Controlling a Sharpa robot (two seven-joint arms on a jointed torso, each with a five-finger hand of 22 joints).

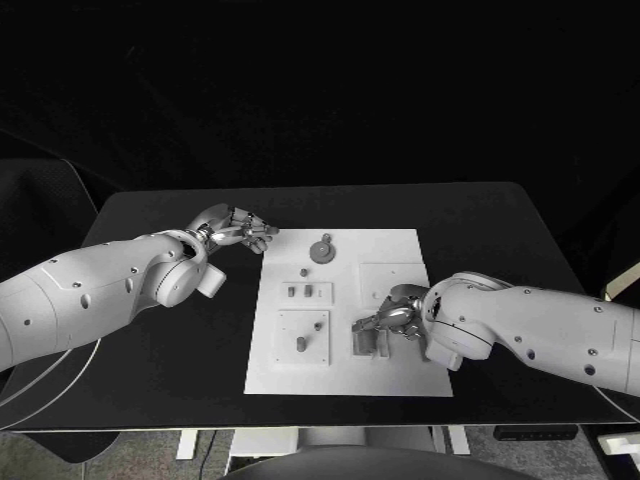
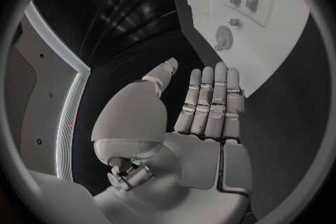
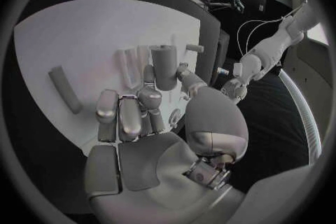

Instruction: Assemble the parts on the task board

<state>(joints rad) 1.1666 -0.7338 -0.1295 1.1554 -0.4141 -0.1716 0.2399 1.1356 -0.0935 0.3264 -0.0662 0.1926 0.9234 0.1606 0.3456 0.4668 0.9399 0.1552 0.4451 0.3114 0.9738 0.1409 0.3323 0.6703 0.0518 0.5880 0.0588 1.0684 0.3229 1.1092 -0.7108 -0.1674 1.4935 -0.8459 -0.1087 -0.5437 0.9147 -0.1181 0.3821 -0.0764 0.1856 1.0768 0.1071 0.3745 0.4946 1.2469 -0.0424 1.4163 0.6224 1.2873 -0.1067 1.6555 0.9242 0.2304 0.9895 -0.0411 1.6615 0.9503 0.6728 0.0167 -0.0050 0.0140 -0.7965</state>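
Right robot hand [image 1: 385,322] over task board [image 1: 407,375], touching part [image 1: 366,339]

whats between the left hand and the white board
Only bare black table lies between the open silver left hand and the white task board, as the head view shows.

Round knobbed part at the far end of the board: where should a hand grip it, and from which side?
Judging by the head view, the round part lies flat on the task board with a small raised knob at its centre. Best guess: pinch the knob from straight above. The left hand, open beside the board's far-left corner, is nearer; the right hand is lower down.
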